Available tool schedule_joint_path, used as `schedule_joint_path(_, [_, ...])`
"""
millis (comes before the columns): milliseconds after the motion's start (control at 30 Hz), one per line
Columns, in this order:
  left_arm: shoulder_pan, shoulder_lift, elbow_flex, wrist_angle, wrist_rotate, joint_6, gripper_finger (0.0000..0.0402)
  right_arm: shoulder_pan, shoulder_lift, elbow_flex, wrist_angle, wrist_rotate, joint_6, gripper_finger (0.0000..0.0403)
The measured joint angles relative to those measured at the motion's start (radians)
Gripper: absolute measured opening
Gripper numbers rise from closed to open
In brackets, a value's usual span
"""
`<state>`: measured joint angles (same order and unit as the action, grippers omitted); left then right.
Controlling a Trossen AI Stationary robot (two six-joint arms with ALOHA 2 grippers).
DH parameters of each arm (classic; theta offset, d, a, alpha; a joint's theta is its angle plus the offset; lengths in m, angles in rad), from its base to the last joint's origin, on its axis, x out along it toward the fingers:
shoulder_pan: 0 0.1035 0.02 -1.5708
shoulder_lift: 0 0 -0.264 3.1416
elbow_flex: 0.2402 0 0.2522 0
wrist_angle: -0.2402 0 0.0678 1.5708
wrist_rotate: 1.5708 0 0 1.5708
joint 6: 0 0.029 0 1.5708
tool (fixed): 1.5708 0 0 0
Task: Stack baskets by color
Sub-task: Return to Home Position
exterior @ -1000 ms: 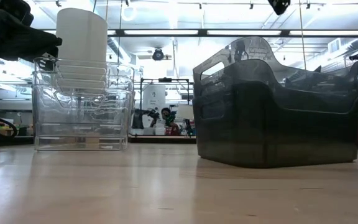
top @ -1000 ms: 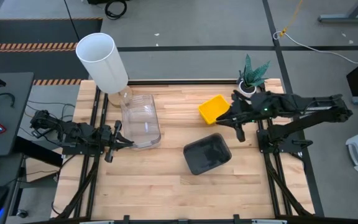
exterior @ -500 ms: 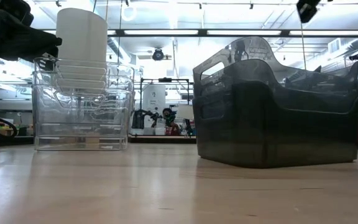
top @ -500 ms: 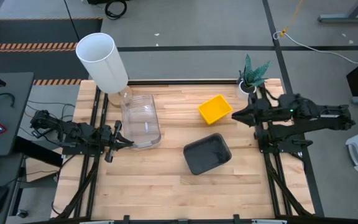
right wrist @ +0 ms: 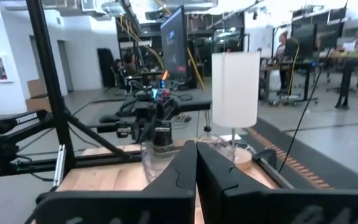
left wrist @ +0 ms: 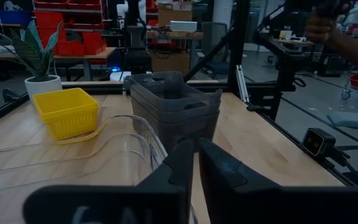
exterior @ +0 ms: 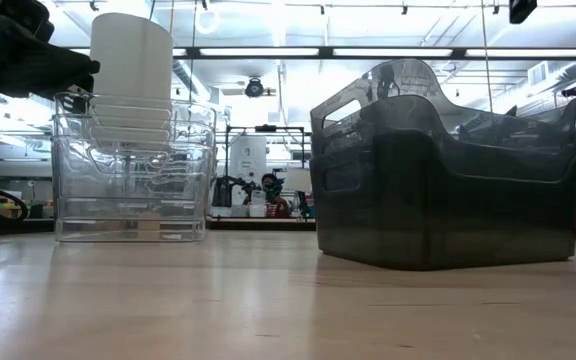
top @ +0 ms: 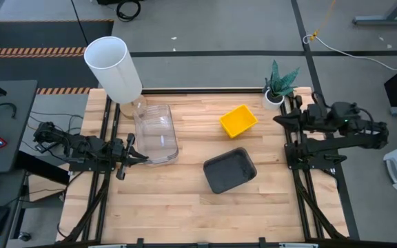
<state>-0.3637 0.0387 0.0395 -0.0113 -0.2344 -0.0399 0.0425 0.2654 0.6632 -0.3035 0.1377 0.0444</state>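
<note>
Clear baskets (top: 156, 133) stand nested at the table's left. A yellow basket (top: 238, 120) rests on its base toward the far right, and dark grey baskets (top: 230, 169) sit nested nearer the middle. My left gripper (top: 142, 158) is level at the clear stack's near left corner, shut, with nothing seen between its fingers (left wrist: 196, 163). My right gripper (top: 278, 119) is drawn back at the table's right edge, level, shut and empty (right wrist: 196, 165), well clear of the yellow basket.
A tall white cylinder (top: 112, 65) stands at the far left corner behind the clear stack. A small potted plant (top: 279, 83) sits at the far right, close to my right arm. Bare wood lies along the near edge (top: 185, 213). A person's hand (left wrist: 328, 28) shows beyond the table.
My right gripper has pulled back from beside the yellow basket toward the table's right edge, tipping up from a downward slant to level, and has shut its fingers on nothing. The yellow basket has stayed where it was.
</note>
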Motion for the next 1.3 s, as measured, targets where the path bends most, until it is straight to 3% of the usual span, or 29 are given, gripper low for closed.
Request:
schedule_joint_path(367, [0.000, 0.000, 0.000, 0.000, 0.000, 0.000, 0.0036, 0.000, -0.121, 0.000, 0.155, 0.009, -0.129, 0.0004])
schedule_joint_path(567, [0.000, 0.000, 0.000, 0.000, 0.000, 0.000, 0.0036, 0.000, -0.123, 0.000, 0.299, 0.180, -0.227, 0.0005])
schedule_joint_path(767, [0.000, 0.000, 0.000, 0.000, 0.000, 0.000, 0.0030, 0.000, -0.178, 0.001, 0.365, 0.051, -0.288, 0.0005])
schedule_joint_path(1067, [0.000, 0.000, 0.000, 0.000, 0.000, 0.000, 0.0039, 0.000, -0.258, -0.040, 0.334, 0.051, -0.270, 0.0005])
schedule_joint_path(1300, [0.000, 0.000, 0.000, 0.000, 0.000, 0.000, 0.0029, 0.000, -0.259, -0.144, 0.459, 0.044, -0.297, 0.0005])
